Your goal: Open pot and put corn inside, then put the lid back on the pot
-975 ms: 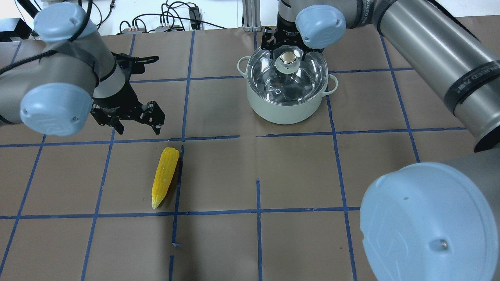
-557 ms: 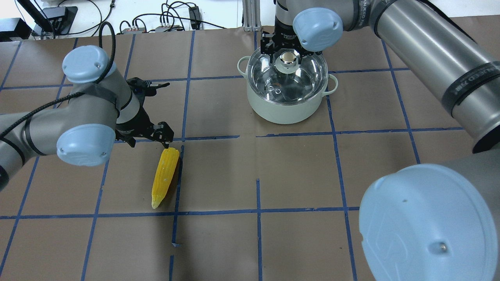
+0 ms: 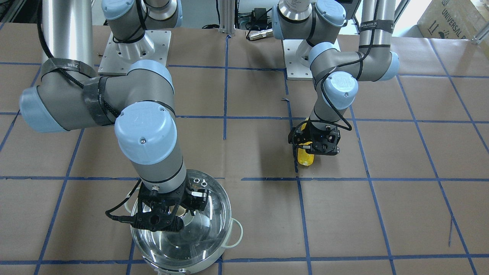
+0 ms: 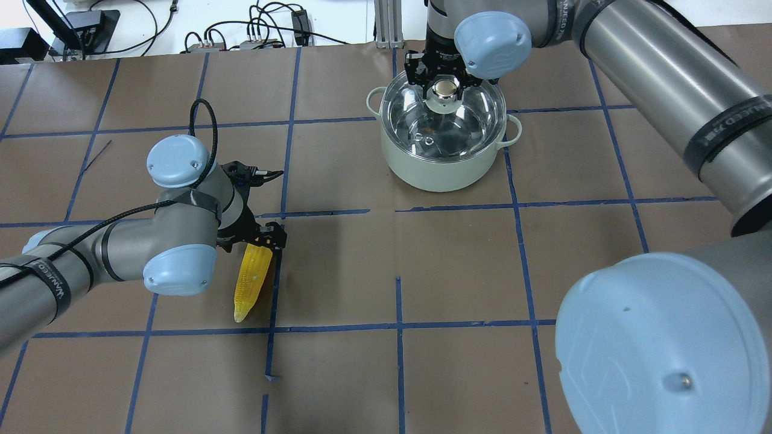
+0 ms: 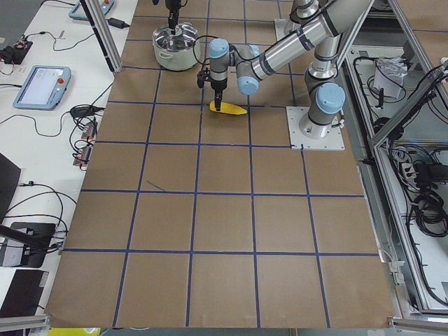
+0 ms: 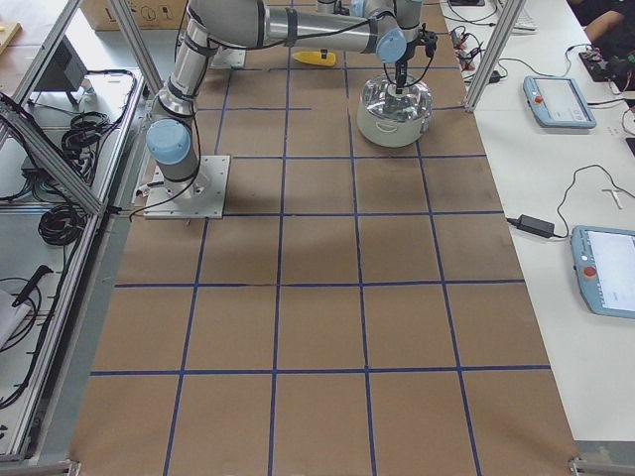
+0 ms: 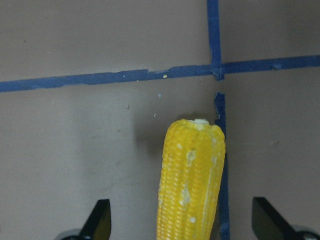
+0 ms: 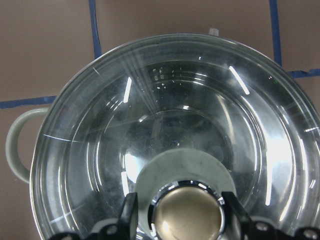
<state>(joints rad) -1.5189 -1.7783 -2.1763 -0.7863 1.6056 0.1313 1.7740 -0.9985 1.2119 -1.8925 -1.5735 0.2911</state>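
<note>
None of the three steps is done, by the look of things. The lid [image 8: 175, 100] sits closed on the pot [image 4: 443, 172], and the corn [image 7: 190, 180] lies on the brown paper [image 7: 75, 150], well apart from the pot.

Both arms look poised to start. The right gripper [image 8: 179, 220] hangs over the lid with one finger on each side of the knob [image 8: 187, 215]. A sliver of the pale ring shows between one finger and the knob, so I judge the grip not yet closed. The left gripper [image 7: 181, 222] is spread wide across the corn's blunt end. The cob lies below its fingers [image 7: 100, 220], touching neither, and its end reaches out past the fingertips toward a blue tape line [image 7: 100, 79].

Everything remains — clamping and lifting the lid, grasping the corn, carrying it into the pot, and setting the lid back.
</note>
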